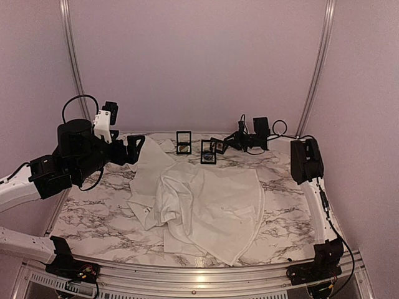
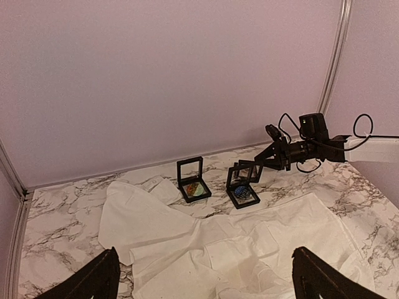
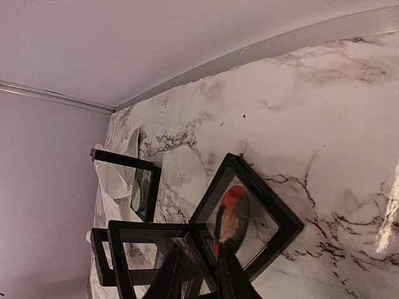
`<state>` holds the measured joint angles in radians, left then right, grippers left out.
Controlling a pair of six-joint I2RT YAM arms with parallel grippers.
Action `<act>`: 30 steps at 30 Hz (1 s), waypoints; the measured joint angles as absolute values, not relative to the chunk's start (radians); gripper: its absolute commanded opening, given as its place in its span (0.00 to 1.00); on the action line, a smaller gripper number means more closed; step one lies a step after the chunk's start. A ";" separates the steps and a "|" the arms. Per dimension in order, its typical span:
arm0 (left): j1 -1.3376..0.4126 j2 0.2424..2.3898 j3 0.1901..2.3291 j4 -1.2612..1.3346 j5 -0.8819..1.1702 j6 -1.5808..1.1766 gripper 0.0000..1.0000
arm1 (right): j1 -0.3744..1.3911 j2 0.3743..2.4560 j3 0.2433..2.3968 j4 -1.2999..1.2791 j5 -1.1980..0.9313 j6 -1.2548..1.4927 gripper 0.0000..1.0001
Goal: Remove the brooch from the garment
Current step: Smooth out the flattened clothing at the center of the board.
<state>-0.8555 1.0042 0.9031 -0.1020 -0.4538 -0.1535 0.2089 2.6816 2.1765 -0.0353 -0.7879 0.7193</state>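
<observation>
Plain lilac walls [image 1: 199,62] enclose a marble-patterned table [image 1: 93,212] edged with aluminium rails [image 1: 187,277].

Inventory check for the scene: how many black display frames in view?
3. Left frame stands at the back by the shirt; middle frame just right of it; tilted frame beside the right gripper. The shirt could hide more.

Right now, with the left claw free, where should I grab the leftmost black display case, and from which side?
Probably the top bar of its raised lid, coming down from above with the open left claw straddling it front to back. The lid is a thin upright frame, while the base lies flat on the marble, with the shirt close beside it.
</observation>
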 measured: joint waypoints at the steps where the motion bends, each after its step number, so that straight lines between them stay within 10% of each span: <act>1: -0.855 1.004 0.903 -0.102 -0.453 -0.154 0.99 | 0.209 2.678 2.177 -0.038 -0.786 0.716 0.20; 22: -0.855 0.992 0.899 -0.090 -0.436 -0.169 0.99 | 0.209 2.481 2.045 -0.120 -0.699 0.614 0.24; 30: -0.854 1.005 0.899 -0.062 -0.411 -0.199 0.99 | 0.198 2.231 1.802 -0.117 -0.580 0.540 0.49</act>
<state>-0.8543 1.0046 0.8989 -0.0616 -0.4114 -0.1989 0.1978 2.2307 1.8019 -0.1173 -0.5800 0.5404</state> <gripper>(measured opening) 0.989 0.392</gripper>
